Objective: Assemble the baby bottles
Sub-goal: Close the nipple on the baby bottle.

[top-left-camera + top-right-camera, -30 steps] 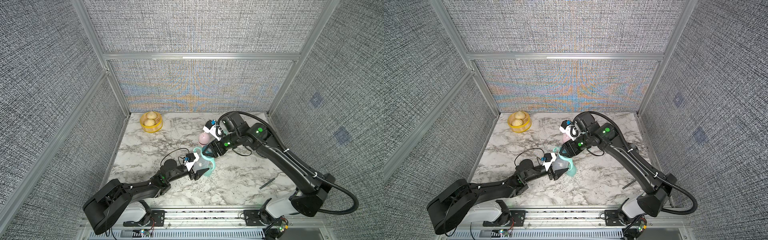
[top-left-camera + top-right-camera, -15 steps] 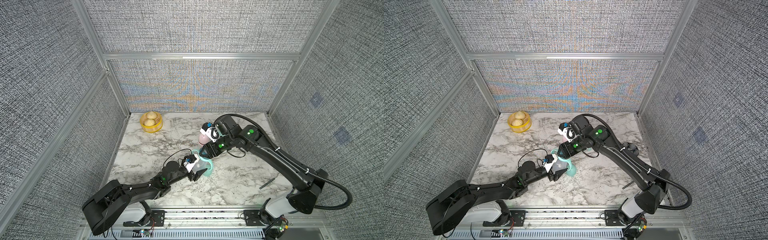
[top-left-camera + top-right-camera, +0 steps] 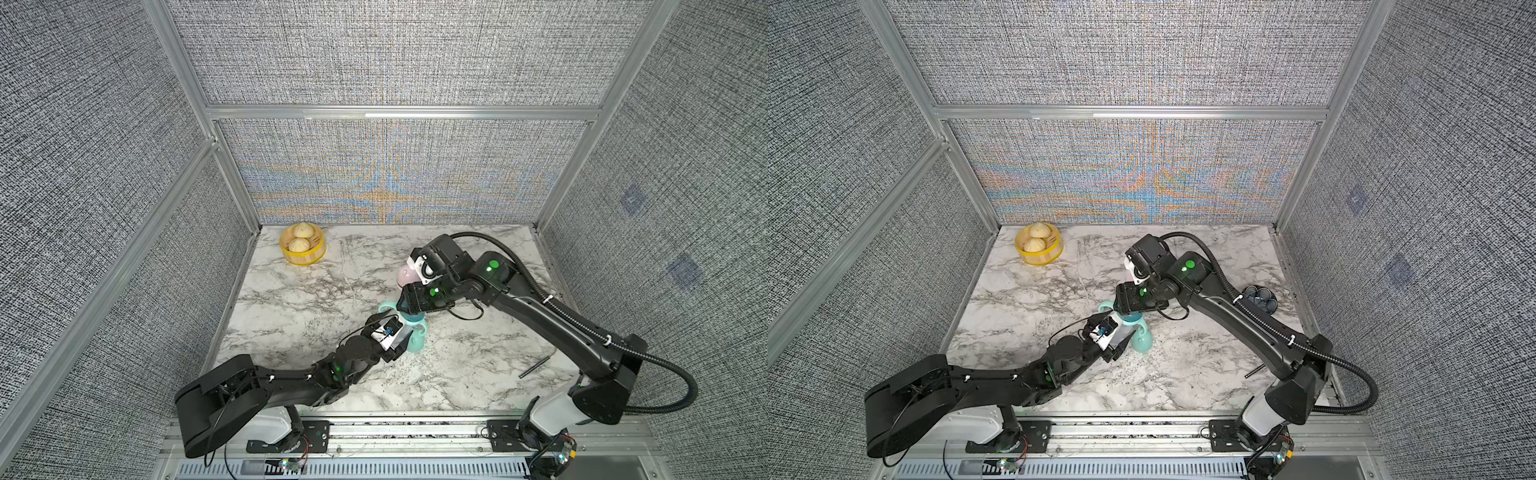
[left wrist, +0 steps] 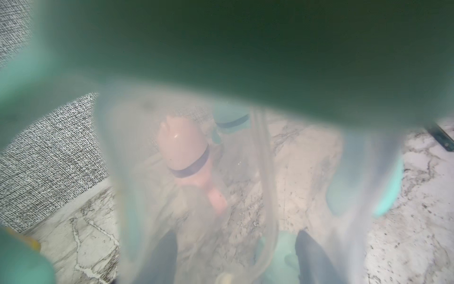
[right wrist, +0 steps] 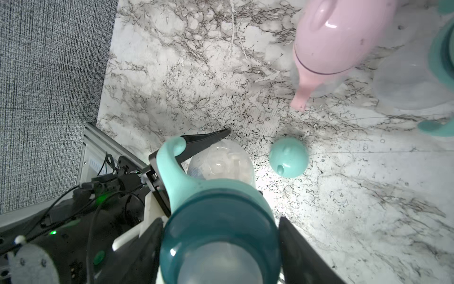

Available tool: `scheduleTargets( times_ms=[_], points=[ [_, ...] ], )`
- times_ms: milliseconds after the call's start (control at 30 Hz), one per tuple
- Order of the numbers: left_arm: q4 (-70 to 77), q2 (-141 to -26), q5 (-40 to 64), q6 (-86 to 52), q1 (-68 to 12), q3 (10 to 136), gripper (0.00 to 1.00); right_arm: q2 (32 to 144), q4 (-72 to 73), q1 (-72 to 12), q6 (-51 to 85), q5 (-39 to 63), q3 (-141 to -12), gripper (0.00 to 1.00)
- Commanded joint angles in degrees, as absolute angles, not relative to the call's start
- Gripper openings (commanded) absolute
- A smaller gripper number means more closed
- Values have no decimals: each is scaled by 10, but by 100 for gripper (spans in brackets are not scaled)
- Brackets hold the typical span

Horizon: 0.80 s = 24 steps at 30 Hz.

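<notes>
The teal collar (image 5: 216, 246) of a clear bottle (image 5: 221, 164) is clamped from both sides by the right gripper (image 5: 221, 220), whose dark fingers (image 5: 302, 250) are pressed against the collar's wall. Lower down, the clear body of the same bottle is pinched by the left gripper (image 3: 401, 341). A mint looped handle (image 5: 172, 169) is seated under the collar, with one loop curled beside the left finger. The bottle is held near the middle of the marble table (image 3: 299, 307); whether its base touches the surface cannot be told. A mint dome cap (image 5: 288, 157) is seen on the table just beside the bottle. Behind it, a pink-capped bottle (image 5: 336, 41) is stood upright, with another clear bottle (image 5: 405, 81) next to it. Well apart, a yellow basket (image 3: 303, 253) is placed at the far left corner.
</notes>
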<state>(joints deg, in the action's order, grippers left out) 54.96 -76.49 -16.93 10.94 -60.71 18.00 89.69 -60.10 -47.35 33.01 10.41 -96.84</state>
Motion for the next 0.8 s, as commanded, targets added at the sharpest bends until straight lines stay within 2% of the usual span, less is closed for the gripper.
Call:
scheduleTargets(
  times_ms=[0, 167, 467, 633, 767],
  points=[
    [688, -775, -171, 137, -613, 193, 0, 905, -638, -472, 365, 136, -994, 67],
    [767, -810, -172, 108, -613, 174, 0, 901, -656, -459, 346, 148, -1018, 78],
    [691, -785, -156, 80, -610, 190, 0, 816, -625, -442, 283, 131, -994, 85],
    [591, -738, -110, 58, -597, 213, 0, 741, -533, -442, 228, 138, -914, 85],
    [539, -706, -22, 22, -570, 222, 0, 679, -406, -443, 190, 167, -813, 85]
  ],
)
